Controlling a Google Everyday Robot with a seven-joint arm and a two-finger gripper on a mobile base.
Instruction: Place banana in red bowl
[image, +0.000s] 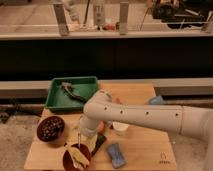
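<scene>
1 banana (78, 157) in red bowl (66, 161) nr table (145, 150) front edge; fingers (79, 141) above, grip unclear.

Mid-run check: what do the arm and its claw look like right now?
The arm is a thick, smooth white tube with rounded joints and small dark dots along its side; no loose cables or lettering show. Its claw is a slimmer piece below the white wrist, just above the glossy orange-red round bowl at the front left of the wooden table.

Single raised camera, angled down across the light wooden table (150, 150), near range, gripper (81, 141) at lower left of frame
</scene>
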